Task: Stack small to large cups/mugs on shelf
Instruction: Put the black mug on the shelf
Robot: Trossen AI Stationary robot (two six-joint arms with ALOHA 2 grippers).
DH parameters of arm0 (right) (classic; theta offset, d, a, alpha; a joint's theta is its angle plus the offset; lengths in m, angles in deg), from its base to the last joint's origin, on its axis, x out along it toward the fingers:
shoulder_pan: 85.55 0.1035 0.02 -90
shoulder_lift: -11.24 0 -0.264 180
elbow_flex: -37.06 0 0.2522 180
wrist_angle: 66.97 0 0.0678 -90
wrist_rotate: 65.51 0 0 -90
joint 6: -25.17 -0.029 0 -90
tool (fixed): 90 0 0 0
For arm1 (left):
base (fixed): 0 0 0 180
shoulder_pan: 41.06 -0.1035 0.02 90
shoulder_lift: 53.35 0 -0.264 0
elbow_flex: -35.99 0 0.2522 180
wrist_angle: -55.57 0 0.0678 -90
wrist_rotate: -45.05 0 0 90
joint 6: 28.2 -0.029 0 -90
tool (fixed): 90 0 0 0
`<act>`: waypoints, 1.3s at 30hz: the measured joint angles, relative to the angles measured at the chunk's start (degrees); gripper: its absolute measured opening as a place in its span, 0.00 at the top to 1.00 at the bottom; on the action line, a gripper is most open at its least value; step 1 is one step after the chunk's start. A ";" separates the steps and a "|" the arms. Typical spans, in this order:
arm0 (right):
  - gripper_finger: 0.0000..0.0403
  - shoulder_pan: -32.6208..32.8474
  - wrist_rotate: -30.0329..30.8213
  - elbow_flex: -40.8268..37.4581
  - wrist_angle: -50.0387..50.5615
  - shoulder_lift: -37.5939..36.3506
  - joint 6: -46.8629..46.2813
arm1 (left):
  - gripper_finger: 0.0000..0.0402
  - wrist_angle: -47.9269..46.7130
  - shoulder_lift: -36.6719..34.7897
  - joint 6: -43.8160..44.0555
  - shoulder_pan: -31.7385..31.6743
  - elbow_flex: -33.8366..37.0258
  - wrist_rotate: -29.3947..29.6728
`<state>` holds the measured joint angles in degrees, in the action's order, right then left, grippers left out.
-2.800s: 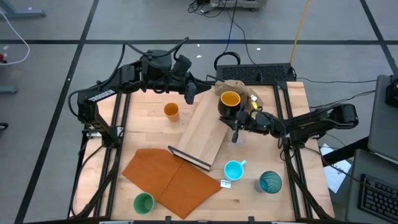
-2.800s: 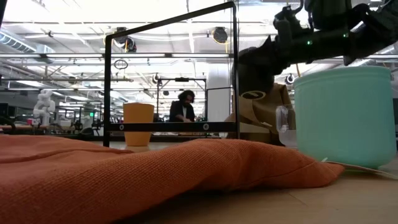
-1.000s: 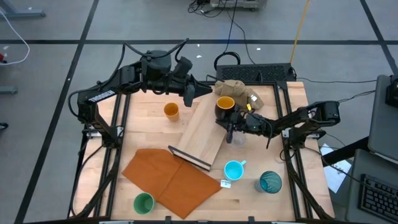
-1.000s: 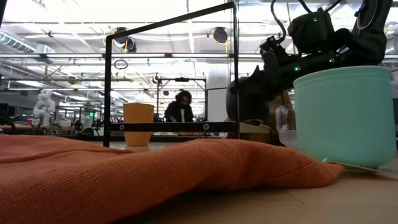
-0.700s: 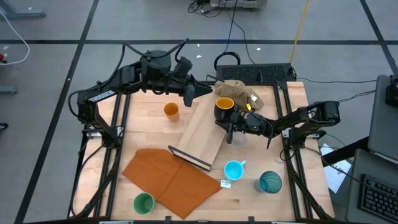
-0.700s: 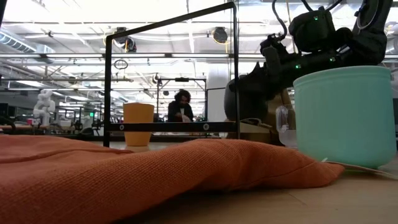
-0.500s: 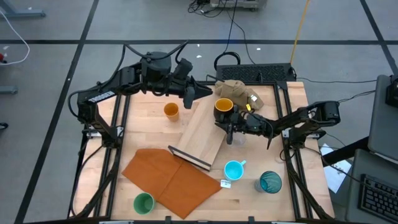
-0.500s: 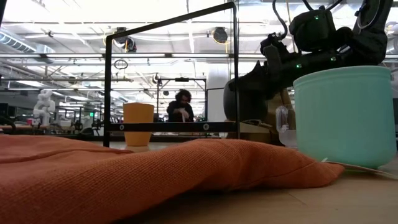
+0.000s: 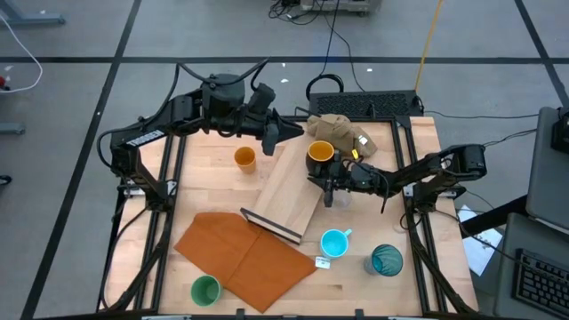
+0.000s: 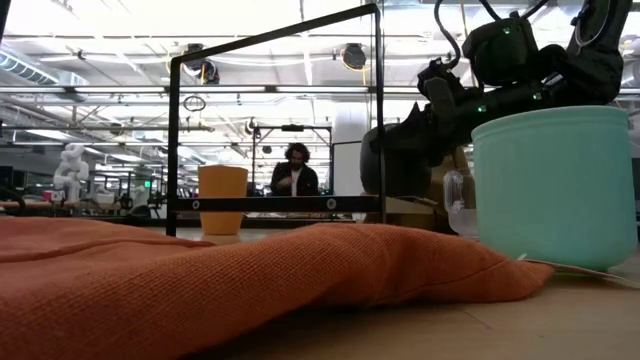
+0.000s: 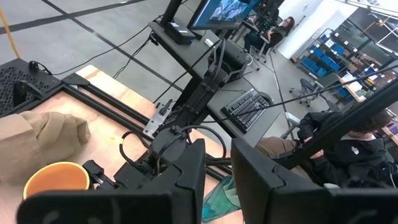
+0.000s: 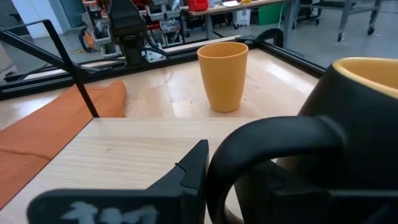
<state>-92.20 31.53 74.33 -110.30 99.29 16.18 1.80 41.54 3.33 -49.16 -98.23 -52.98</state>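
Right gripper (image 9: 331, 182) is gripping the dark yellow-lined mug (image 9: 320, 155) by its handle over the shelf (image 9: 289, 189), apparently placing it, so lowering and releasing looks next; left gripper (image 9: 283, 132) is idling part-open nearby.

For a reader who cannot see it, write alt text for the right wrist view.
A dark yellow-lined mug fills the near right, the right gripper's fingers closed around its handle, over a pale wooden shelf. Beyond stand an orange cup and an orange-brown sheet.

Orange cup (image 9: 245, 158), dark yellow-lined mug (image 9: 320, 156), light blue mug (image 9: 334, 243), green cup (image 9: 205, 290)
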 joint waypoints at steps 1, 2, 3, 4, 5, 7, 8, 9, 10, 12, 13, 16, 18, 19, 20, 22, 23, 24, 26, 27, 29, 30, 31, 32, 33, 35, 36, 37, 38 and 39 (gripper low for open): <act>0.86 0.00 0.04 0.00 0.06 0.00 0.00 | 0.81 -0.02 0.00 -0.18 0.00 0.00 0.00; 0.86 0.00 0.06 0.00 0.12 0.00 0.00 | 0.81 0.00 0.00 -0.20 0.00 0.00 0.00; 0.86 0.00 0.08 0.00 0.21 0.00 0.02 | 0.81 -0.01 0.00 -0.20 0.00 0.00 0.00; 0.86 0.00 0.06 0.00 0.32 0.00 0.02 | 0.81 0.00 0.00 -0.20 0.00 0.00 0.00; 0.86 0.00 0.07 0.00 0.37 0.00 0.10 | 0.81 0.00 0.00 -0.24 0.00 0.00 0.00; 0.86 -0.02 0.10 0.00 0.37 0.00 0.12 | 0.81 0.02 0.00 -0.31 0.00 0.00 0.00; 0.86 -0.07 0.12 0.00 0.39 0.00 0.11 | 0.81 0.02 0.00 -0.31 0.00 0.00 0.00; 0.86 -0.17 0.10 0.00 0.50 0.00 -0.05 | 0.81 0.00 0.00 -0.31 0.00 0.00 0.00; 0.86 -0.32 0.02 0.00 0.87 0.00 -0.68 | 0.81 0.00 0.00 -0.31 0.00 0.00 0.00; 0.86 -0.51 0.28 0.00 2.61 0.00 -1.30 | 0.81 0.02 0.00 -0.31 0.00 0.00 0.00; 0.86 -0.57 0.52 -0.02 3.46 0.07 -1.56 | 0.81 0.02 0.00 -0.30 0.00 0.00 0.00; 0.86 -0.57 0.65 -0.02 3.06 0.09 -2.46 | 0.81 0.02 0.00 -0.26 0.00 0.00 0.00; 0.84 -0.59 0.64 -0.02 2.44 0.09 -2.33 | 0.81 0.02 0.00 -0.22 0.00 0.00 0.00; 0.82 -0.59 0.65 -0.02 2.12 0.09 -2.27 | 0.81 0.02 0.00 -0.18 0.00 0.00 0.00; 0.80 -0.59 0.65 -0.02 1.75 0.09 -2.28 | 0.81 0.02 0.00 -0.16 0.00 0.00 0.00; 0.75 -0.59 0.61 -0.02 1.44 0.09 -2.32 | 0.81 0.02 0.00 -0.15 0.00 0.00 0.00; 0.72 -0.57 0.49 -0.02 1.53 0.09 -2.31 | 0.81 0.02 0.00 -0.15 0.00 0.00 0.00; 0.70 -0.57 0.46 -0.02 1.71 0.09 -2.32 | 0.81 0.02 0.00 -0.15 0.00 0.00 0.00; 0.65 -0.57 0.41 -0.02 2.04 0.09 -2.31 | 0.81 0.02 0.00 -0.15 0.00 0.00 0.00; 0.64 -0.57 0.40 -0.02 2.03 0.08 -2.32 | 0.81 0.02 0.00 -0.15 0.00 0.00 0.00; 0.61 -0.57 0.36 -0.02 2.21 0.07 -2.32 | 0.81 0.02 0.00 -0.10 0.00 0.01 0.00; 0.60 -0.57 0.32 -0.02 2.46 0.07 -2.38 | 0.81 0.02 0.00 -0.01 0.00 0.00 0.00; 0.59 -0.57 0.30 -0.02 2.66 0.07 -2.72 | 0.81 0.02 0.00 0.00 0.00 0.00 0.00; 0.59 -0.57 0.30 -0.02 2.71 0.07 -3.13 | 0.81 0.02 0.00 0.03 0.00 0.00 0.00; 0.59 -0.57 0.30 -0.02 2.71 0.07 -3.23 | 0.81 0.02 0.00 0.04 0.00 0.00 0.00; 0.59 -0.57 0.28 -0.02 2.88 0.07 -3.32 | 0.81 0.02 0.00 0.02 0.00 0.00 0.00; 0.59 -0.57 0.26 -0.02 3.09 0.07 -3.37 | 0.81 0.02 0.00 0.02 0.00 0.00 0.00; 0.59 -0.57 0.25 -0.02 3.34 0.07 -3.39 | 0.81 0.02 0.00 0.02 0.00 0.01 0.00; 0.60 -0.57 0.23 -0.02 3.48 0.07 -3.41 | 0.81 0.02 0.00 0.02 0.00 0.00 0.00; 0.60 -0.57 0.23 -0.02 3.59 0.04 -3.41 | 0.81 0.02 0.00 -0.02 0.00 0.00 0.00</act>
<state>-92.77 31.76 74.30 -106.72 99.33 12.77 1.83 41.54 3.31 -49.16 -98.23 -52.98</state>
